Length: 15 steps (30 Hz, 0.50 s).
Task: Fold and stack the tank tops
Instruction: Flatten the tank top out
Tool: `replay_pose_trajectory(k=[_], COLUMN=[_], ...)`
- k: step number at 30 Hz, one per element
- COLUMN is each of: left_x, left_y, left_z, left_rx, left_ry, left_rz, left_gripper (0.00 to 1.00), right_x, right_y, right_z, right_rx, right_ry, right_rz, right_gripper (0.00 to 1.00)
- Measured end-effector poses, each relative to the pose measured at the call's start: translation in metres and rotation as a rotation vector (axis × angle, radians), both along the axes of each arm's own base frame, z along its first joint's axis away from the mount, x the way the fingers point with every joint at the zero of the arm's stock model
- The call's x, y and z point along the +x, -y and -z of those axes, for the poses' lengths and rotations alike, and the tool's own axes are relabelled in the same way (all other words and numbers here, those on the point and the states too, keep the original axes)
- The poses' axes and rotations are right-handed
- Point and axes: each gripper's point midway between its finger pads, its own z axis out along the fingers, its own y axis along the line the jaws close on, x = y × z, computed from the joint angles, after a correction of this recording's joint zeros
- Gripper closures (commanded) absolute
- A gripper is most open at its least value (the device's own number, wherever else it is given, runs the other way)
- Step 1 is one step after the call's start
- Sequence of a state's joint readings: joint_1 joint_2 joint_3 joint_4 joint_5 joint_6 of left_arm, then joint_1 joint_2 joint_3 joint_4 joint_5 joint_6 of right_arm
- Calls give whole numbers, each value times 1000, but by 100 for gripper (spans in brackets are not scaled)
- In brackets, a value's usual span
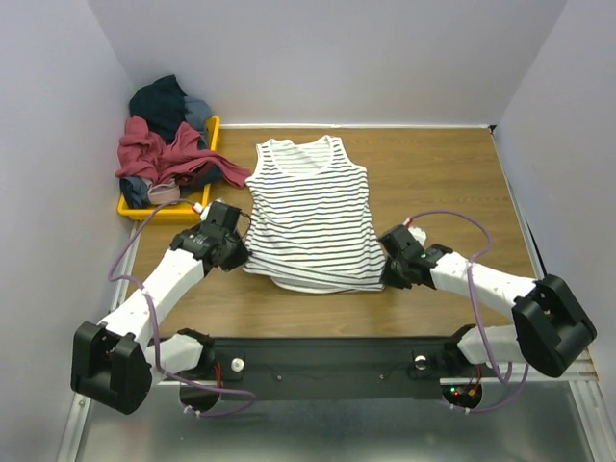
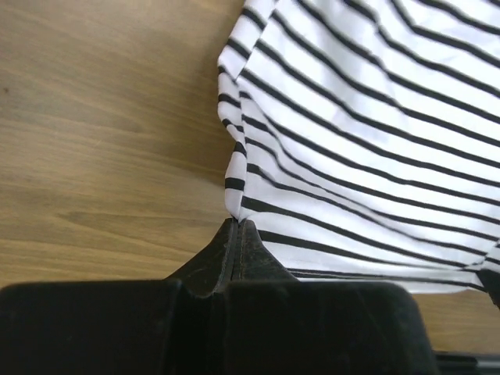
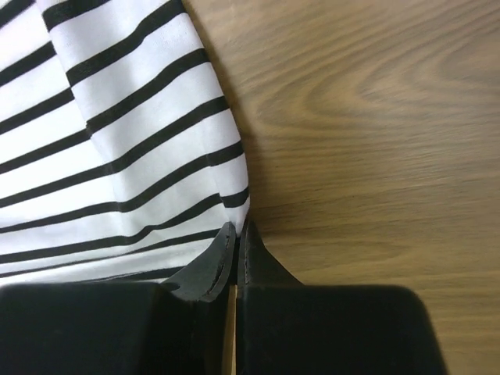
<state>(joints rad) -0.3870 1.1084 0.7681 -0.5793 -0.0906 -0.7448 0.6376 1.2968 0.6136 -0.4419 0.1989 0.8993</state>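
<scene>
Right now, at the near edge of the table (image 1: 452, 183), your two arms reach forward and inward to either side of the striped tank top (image 1: 313, 212).

Your left gripper (image 1: 241, 252) is at the shirt's lower left side. In the left wrist view its fingers (image 2: 226, 254) are pressed together, and the striped edge of the cloth (image 2: 351, 141) runs right into their tips, so it is pinching the side seam just above the hem. Your right gripper (image 1: 385, 265) mirrors it at the lower right side. In the right wrist view the fingers (image 3: 254, 262) show only a hairline slit between them, and the shirt's edge (image 3: 117, 141) meets the tips, so it is nipped there too.

The top lies flat and face up in the middle of the table, hem toward you and neckline and straps toward the far edge. The hem bunches slightly between the two grippers.

At the far left corner sits the yellow tray (image 1: 164, 208). It holds a heap of crumpled garments (image 1: 159, 144), maroon over dark blue, spilling over the rim. You cannot tell their cut from here.
</scene>
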Motion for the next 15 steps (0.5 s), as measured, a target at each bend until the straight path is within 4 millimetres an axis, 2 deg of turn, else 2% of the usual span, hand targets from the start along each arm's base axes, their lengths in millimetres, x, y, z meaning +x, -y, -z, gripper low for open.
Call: replay_pose_trajectory(k=[3,4,5,6,7,8,10,12,13,14,15], left_x=[14,23,36,40,53,60,73,78,78,77,73], left_y=[11,16,23,25,31,33,38,40,40,40,39], left_z=[-28,-45,-71,-79,-112,-134,-195,-252,-286,-309,-336], left_rx=[-46,-65,-94,-101,-129,-144,-181,-220,-245,-264,-287], left_ry=[66,110,181,203,289,342,481,612,689,744,807], left_rz=[38,49,64,69,82,89,100,105,105,106,106], left_gripper=[100,100,100,100,100,100,100,100,100,100,100], right_x=[10,20,36,43,61,67,90,100,103,106,107], right_y=[9,7,3,2,-4,-6,-12,-9,-8,-5,-2], right_z=[-24,-44,-74,-85,-129,-144,-217,-273,-297,-334,-361], right_rx=[-61,-61,-54,-52,-24,-14,27,38,46,61,73], right_ry=[47,90,165,196,299,332,499,612,661,734,789], right_rz=[-1,2,1,2,7,8,22,30,35,44,50], right_gripper=[100,100,100,100,100,100,100,100,100,100,100])
